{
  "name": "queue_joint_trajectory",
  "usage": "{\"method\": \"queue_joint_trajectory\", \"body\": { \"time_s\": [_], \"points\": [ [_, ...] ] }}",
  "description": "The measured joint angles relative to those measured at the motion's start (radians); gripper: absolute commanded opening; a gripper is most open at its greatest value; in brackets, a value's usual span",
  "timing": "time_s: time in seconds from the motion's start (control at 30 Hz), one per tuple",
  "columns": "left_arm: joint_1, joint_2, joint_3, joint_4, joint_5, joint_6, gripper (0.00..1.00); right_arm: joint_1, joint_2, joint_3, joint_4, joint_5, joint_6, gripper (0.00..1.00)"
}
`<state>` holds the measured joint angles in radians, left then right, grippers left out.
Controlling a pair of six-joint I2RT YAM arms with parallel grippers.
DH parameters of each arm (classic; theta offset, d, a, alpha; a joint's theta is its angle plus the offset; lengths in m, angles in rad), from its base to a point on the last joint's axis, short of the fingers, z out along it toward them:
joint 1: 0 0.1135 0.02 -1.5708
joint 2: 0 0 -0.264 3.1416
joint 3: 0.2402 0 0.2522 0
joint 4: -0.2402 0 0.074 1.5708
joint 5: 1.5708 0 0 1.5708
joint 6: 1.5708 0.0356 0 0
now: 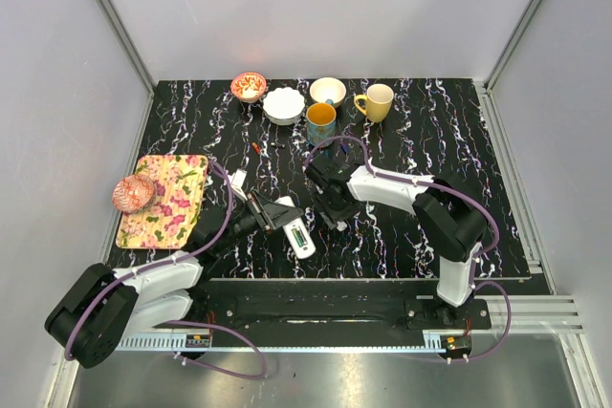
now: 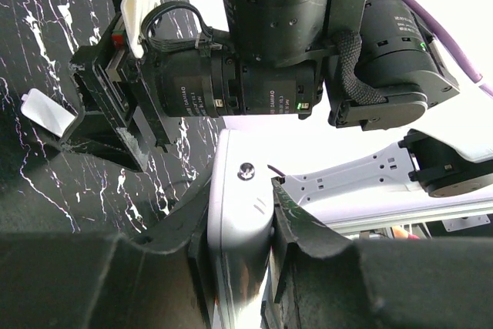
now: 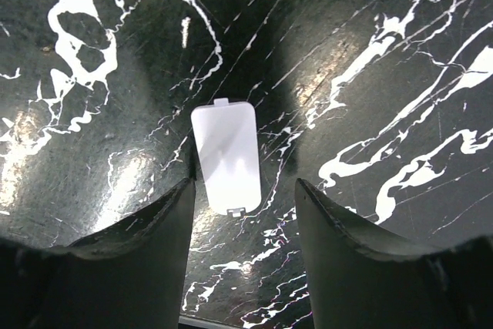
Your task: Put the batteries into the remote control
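The remote control (image 1: 302, 238), a slim white bar with a dark slot facing up and something green in it, is held up over the table's front middle. My left gripper (image 1: 288, 221) is shut on it. The left wrist view shows its white end (image 2: 243, 217) pinched between both fingers (image 2: 304, 225). My right gripper (image 1: 334, 215) stands open, pointing down just right of the remote. Between its fingers (image 3: 158, 229) a small white cover plate (image 3: 226, 158) lies flat on the table, untouched. Two small dark and red items (image 1: 258, 147) lie farther back; I cannot tell if they are batteries.
A floral tray (image 1: 170, 200) with a pink round object (image 1: 133, 193) sits at the left edge. Bowls (image 1: 283, 105) and mugs (image 1: 376, 102) line the back of the black marbled table (image 1: 430, 160).
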<state>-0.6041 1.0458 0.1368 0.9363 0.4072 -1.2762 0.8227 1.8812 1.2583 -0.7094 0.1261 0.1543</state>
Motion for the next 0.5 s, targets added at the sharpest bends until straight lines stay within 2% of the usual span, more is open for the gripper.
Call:
{"method": "queue_joint_trajectory", "body": {
  "time_s": [0.5],
  "points": [
    [0.000, -0.012, 0.000, -0.003, 0.000, 0.000, 0.00, 0.000, 0.009, -0.019, 0.029, -0.092, -0.023, 0.57]
  ]
}}
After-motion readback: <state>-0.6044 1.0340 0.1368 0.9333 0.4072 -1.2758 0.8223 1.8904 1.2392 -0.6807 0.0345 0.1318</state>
